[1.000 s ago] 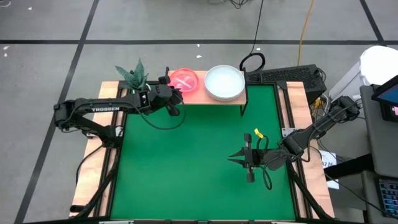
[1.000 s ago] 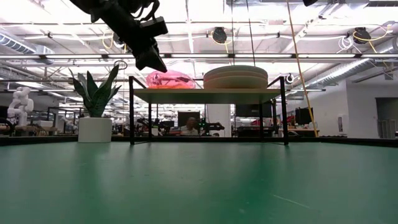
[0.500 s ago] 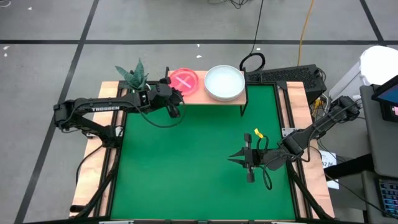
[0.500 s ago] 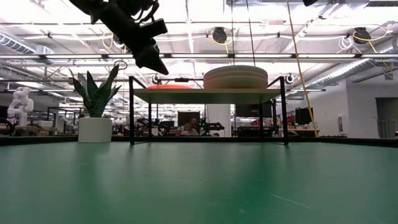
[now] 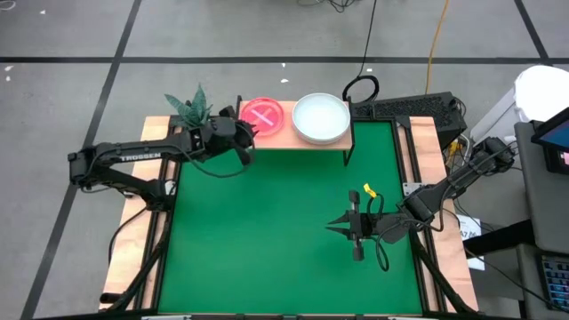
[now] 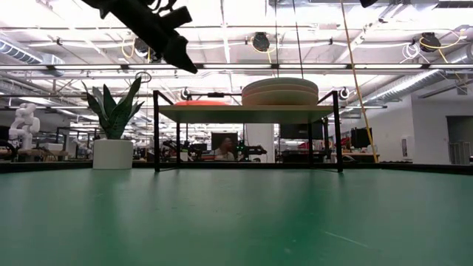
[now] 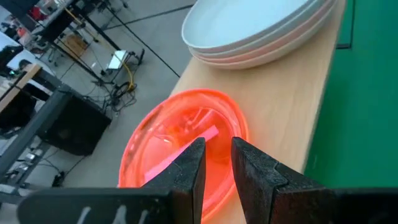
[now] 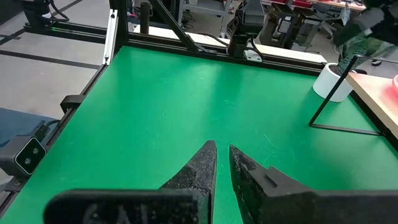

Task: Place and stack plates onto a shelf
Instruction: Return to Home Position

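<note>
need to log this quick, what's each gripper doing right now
Left gripper: partly open, holding nothing, above the pink plate on the shelf.
Right gripper: closed, empty, over the green mat.

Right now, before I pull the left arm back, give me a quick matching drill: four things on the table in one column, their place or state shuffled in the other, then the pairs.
Things:
1. pink plates
2. pale plates
3. left gripper
4. right gripper

Places or states:
A. fingers shut, well above the bare mat
B. stacked at the shelf's right part
C. near the shelf's left end, holding nothing
D. at the shelf's left part, beside the plant

Pairs: 1-D, 2-B, 3-C, 4-A
</note>
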{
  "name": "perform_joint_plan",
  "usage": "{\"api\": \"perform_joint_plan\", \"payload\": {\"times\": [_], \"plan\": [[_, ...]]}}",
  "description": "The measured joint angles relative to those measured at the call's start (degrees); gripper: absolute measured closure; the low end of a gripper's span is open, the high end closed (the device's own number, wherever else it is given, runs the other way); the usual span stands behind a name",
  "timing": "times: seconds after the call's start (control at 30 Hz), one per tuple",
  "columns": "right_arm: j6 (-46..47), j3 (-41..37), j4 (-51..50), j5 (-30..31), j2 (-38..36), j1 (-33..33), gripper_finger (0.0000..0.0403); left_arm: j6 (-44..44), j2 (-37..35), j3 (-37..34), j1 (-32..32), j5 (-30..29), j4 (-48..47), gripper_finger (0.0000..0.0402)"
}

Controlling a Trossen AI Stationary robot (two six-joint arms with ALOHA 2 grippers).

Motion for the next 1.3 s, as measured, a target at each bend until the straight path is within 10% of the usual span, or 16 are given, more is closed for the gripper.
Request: {"api": "perform_joint_plan", "payload": {"times": [0.33,0.73,1.3], "plan": [[0.0,0.0,0.0,0.4,0.0,0.0,0.0374,-11.0,-4.0,0.0,-4.3,9.0,-6.8,0.0320],[-3.3,-2.2,0.5,1.7,-0.1,0.0,0.0401,-16.2,-10.9,0.0,-23.8,5.5,-12.4,0.0326],[-5.1,-14.6,10.3,1.5,-6.3,0.0,0.0403,-16.7,-24.5,-22.5,-34.2,2.5,11.4,0.0327]]}}
